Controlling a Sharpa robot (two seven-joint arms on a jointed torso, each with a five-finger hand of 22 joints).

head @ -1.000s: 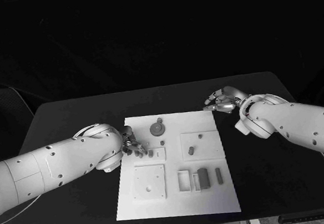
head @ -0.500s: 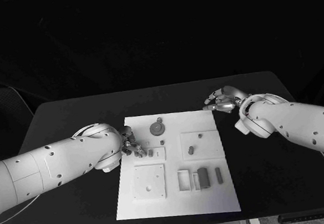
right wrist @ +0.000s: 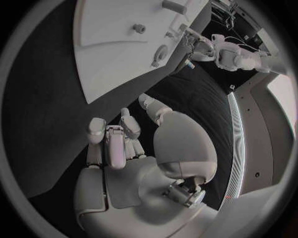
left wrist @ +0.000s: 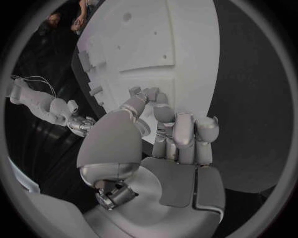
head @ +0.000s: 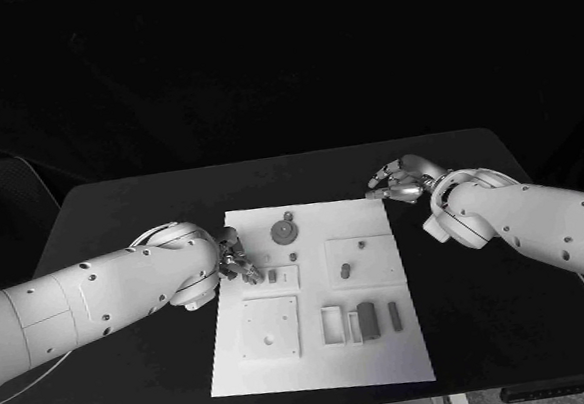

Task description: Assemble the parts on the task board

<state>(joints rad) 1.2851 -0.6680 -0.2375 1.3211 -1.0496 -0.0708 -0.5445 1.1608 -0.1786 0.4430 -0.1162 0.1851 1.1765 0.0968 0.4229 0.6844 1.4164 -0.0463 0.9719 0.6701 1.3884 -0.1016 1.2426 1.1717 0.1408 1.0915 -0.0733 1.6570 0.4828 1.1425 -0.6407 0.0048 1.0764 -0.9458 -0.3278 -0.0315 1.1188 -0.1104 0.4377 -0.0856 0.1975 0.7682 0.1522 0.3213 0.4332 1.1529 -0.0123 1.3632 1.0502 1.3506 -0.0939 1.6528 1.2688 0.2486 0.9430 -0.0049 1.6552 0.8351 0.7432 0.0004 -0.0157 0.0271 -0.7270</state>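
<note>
Nothing has shifted that I can see. Left hand [head: 234, 260] rests at the task board's [head: 328, 359] left edge — fingers curled down onto small grey parts [head: 262, 278]; whether it grips one, I cannot tell. Right hand [head: 401, 181] hovers over the table [head: 146, 196] — fingers curled, holding nothing.

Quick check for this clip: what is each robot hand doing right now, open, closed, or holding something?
Left robot hand: fingers at a small part at the task board's left edge; cannot tell whether it grips it.
Right robot hand: fingers curled in, holding nothing, over the table.
</note>
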